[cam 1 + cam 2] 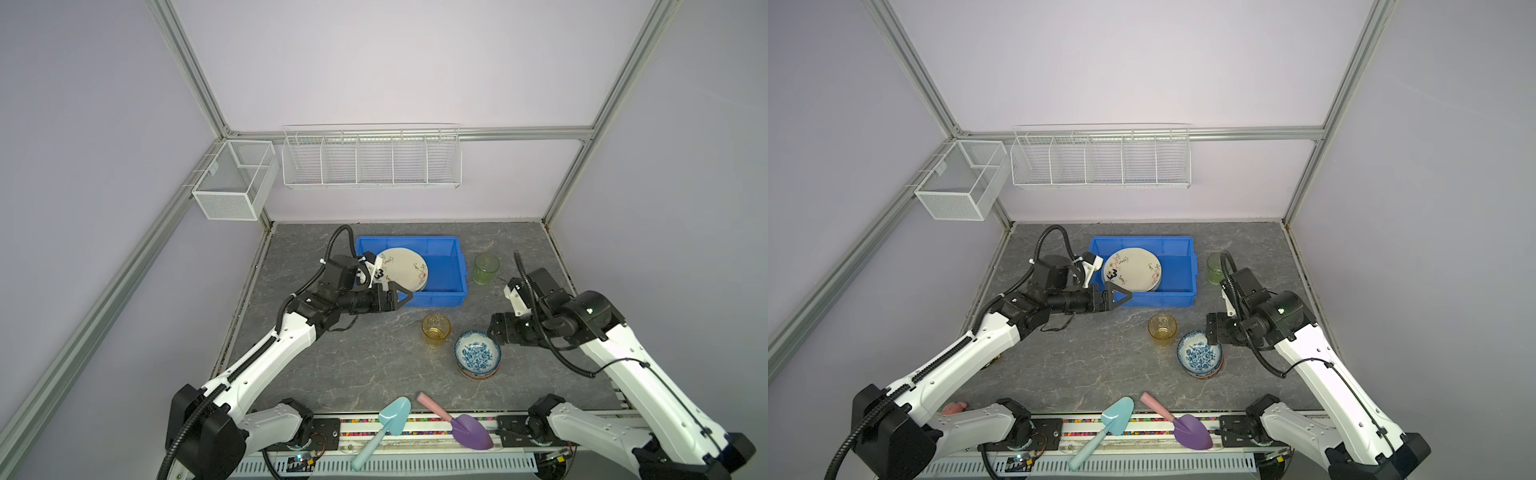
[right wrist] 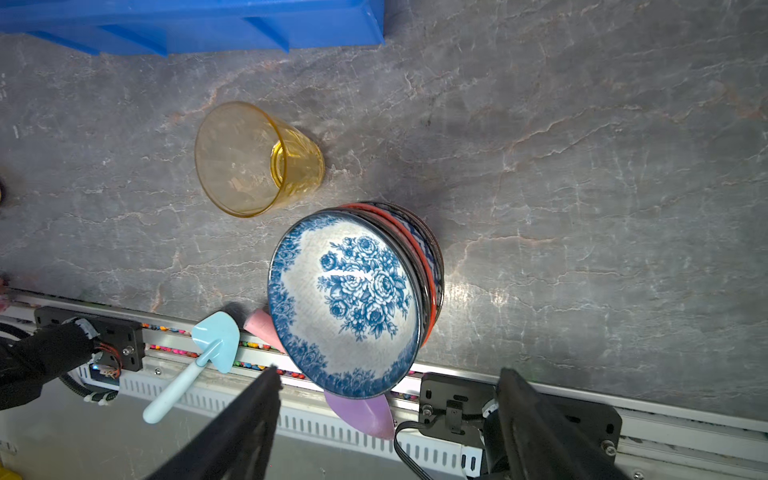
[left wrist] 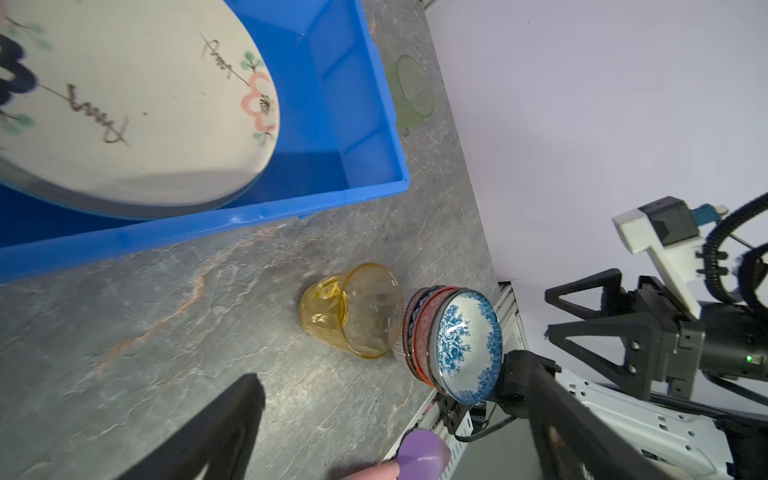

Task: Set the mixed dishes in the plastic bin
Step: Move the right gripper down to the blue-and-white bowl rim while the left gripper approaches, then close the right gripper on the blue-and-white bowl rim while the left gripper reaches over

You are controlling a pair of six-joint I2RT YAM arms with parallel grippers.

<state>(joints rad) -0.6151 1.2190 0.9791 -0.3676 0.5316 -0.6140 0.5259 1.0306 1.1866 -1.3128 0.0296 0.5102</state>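
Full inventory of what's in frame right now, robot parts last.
plastic bin: 1, blue, rear centre of table
plates: stack, cream on top, in bin
green tumbler: 1, right of bin
amber tumbler: 1, in front of bin
bowls: several nested, blue-white on top, beside amber tumbler
teal shovel: 1, front edge
purple shovel: 1, front edge
wire baskets: 2, white, wall
left gripper: open, empty, by bin's front-left corner
right gripper: open, empty, by bowls
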